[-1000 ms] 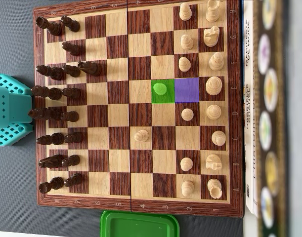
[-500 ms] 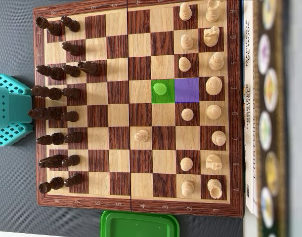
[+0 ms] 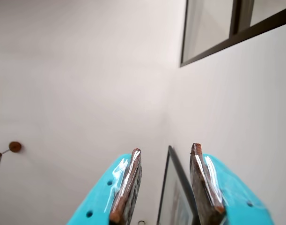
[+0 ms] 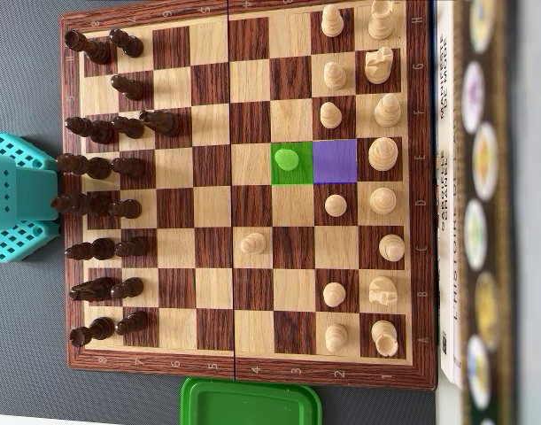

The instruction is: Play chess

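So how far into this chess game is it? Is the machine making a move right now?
Early on. One pale pawn stands out in the middle, another sits on the green square beside an empty purple square, and one dark knight has stepped forward. Nothing is in hand: the gripper is open, empty and aimed at a wall, with the teal arm parked off the board. Nearly the whole game remains.

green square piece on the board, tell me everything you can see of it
The pawn on the green square is a small rounded piece, tinted green by the same highlight that colours its square, so its own colour cannot be read. It stands upright near the middle of that square on the chessboard, touching no other piece. A purple square lies directly to its right in the overhead view, empty. The gripper is nowhere near it.
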